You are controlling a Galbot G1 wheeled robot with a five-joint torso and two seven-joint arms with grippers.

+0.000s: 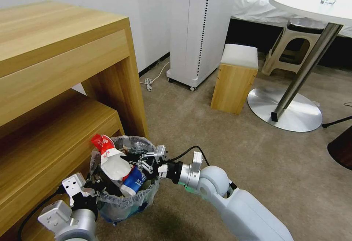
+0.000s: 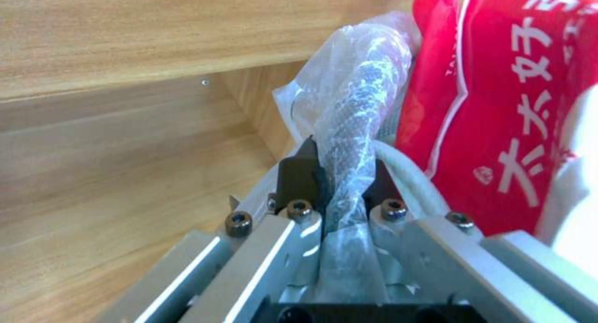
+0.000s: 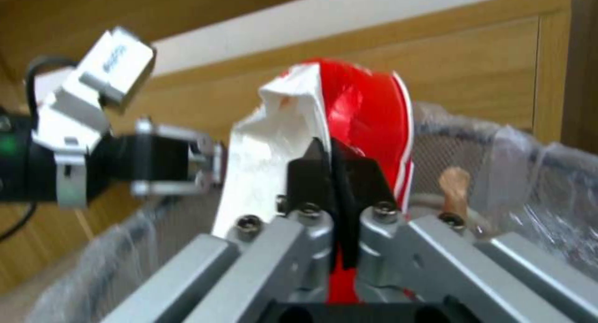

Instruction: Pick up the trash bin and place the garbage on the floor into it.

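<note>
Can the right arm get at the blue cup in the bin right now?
Probably not: the right gripper is over the trash bin, beside the blue cup, but shut on the red wrapper. The left gripper is clamping the rim.

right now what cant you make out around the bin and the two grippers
- Head view: trash bin's inside bottom, hidden under the garbage.
- Right wrist view: what the right gripper pinches, blurred; looks like the red wrapper.
- Left wrist view: bin contents, blocked by the wrapper.
</note>
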